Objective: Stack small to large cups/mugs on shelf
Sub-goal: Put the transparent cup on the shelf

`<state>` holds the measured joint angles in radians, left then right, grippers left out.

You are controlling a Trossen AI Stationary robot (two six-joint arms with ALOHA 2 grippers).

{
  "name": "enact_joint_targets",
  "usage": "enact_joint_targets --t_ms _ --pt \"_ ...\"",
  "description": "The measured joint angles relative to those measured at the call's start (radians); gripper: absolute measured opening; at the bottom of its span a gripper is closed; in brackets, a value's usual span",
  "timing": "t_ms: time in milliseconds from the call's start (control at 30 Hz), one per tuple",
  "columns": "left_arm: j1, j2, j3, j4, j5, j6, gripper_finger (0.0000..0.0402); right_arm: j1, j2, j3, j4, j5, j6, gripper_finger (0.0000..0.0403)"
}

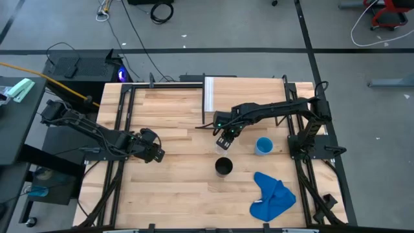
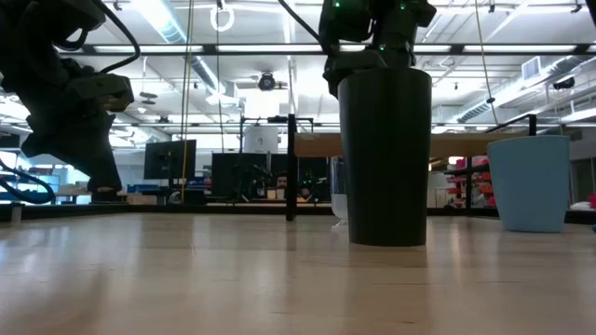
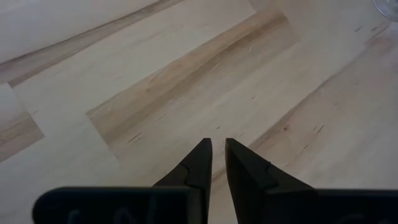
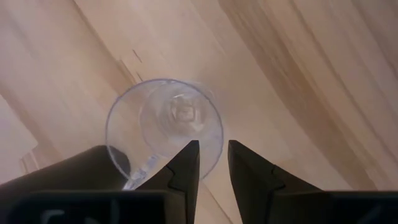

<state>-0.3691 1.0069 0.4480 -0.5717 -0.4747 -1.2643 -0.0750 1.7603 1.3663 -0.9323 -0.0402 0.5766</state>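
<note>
The small clear cup [image 4: 165, 124] stands on the tabletop just behind the tall black cup [image 2: 385, 158] [image 1: 223, 166]. A strip of it shows in the low view [image 2: 337, 195]. The light-blue cup [image 1: 263, 145] [image 2: 529, 181] stands to the right of both. The shelf [image 1: 249, 90], with its white end panel [image 1: 210, 94], sits at the far edge. My right gripper [image 4: 213, 144] [image 1: 224, 138] is over the clear cup, open. My left gripper [image 3: 218, 142] [image 1: 155, 153] hovers part open over bare wood at the left. My right gripper comes at the clear cup from above, pointing down. Both fingers are still above the rim, lined up to go either side of its wall [image 4: 219, 144]. In the low view the cup's base is on the tabletop and the cup stands upright.
A crumpled blue cloth [image 1: 272, 197] lies near the table's near right corner. Black frame rails [image 1: 123, 129] run along the table's left and right sides. Bare wood [image 1: 174, 188] stretches between the left arm and the cups.
</note>
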Motion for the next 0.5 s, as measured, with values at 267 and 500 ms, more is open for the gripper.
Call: enact_joint_targets --t_ms 267,500 --pt "0.000 0.000 0.000 0.000 0.000 -0.001 0.0052 0.002 0.000 -0.061 0.072 -0.014 0.008 0.0090" --pt "0.000 0.000 0.000 0.000 -0.011 -0.001 0.0059 0.002 0.000 -0.067 0.096 -0.014 0.008 0.0089"
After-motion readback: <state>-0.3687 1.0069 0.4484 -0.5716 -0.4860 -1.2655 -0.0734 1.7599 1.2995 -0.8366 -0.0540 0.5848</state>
